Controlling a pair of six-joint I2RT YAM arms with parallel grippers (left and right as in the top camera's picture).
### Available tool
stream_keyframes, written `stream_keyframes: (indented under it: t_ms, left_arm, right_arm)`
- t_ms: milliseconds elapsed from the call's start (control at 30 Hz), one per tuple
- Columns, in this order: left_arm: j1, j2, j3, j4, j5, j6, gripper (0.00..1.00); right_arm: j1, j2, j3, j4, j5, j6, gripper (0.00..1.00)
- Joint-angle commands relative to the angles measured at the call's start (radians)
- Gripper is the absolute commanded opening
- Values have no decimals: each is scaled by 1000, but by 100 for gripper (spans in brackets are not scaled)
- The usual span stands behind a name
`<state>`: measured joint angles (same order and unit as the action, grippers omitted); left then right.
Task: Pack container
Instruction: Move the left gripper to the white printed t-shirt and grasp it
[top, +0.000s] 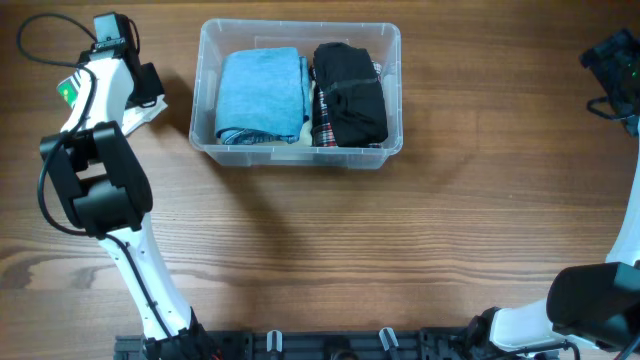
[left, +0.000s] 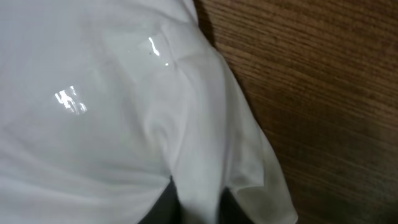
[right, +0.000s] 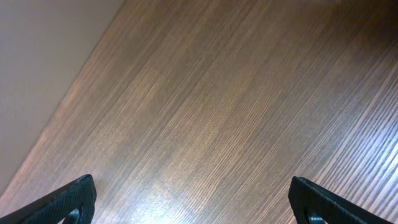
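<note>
- Clear rectangular plastic container (top: 300, 157) with rounded corners and a raised rim, see-through on all walls.
- Stands upright on the desk (top: 400, 250), open at the top, with its long sides running left to right in the overhead view.
- Sits in the far half of the desk, slightly left of the middle.
- Holds a folded light blue cloth (top: 262, 95) in its left half.
- Holds a folded black garment (top: 350, 95) in its right half, just beside the blue cloth.
- Shows a strip of plaid fabric (top: 322, 125) between the two, toward the near wall.
</note>
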<state>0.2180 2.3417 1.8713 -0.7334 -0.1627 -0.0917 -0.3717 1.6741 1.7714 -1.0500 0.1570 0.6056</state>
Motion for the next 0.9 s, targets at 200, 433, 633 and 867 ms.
stream_keyframes:
  t_ms: [200, 433, 633, 867]
  left_arm:
    - [4, -71, 8, -69, 52, 0, 4]
    - [2, -430, 8, -80, 51, 54, 4]
    - [-20, -701, 8, -132, 70, 138, 4]
    - [-256, -758, 8, -166, 159, 220, 4]
  right_arm:
    - [4, 4, -3, 2, -2, 16, 100]
    - [4, 4, -3, 2, -2, 16, 100]
    - [4, 5, -3, 2, -2, 16, 100]
    - [4, 5, -3, 2, -2, 16, 100]
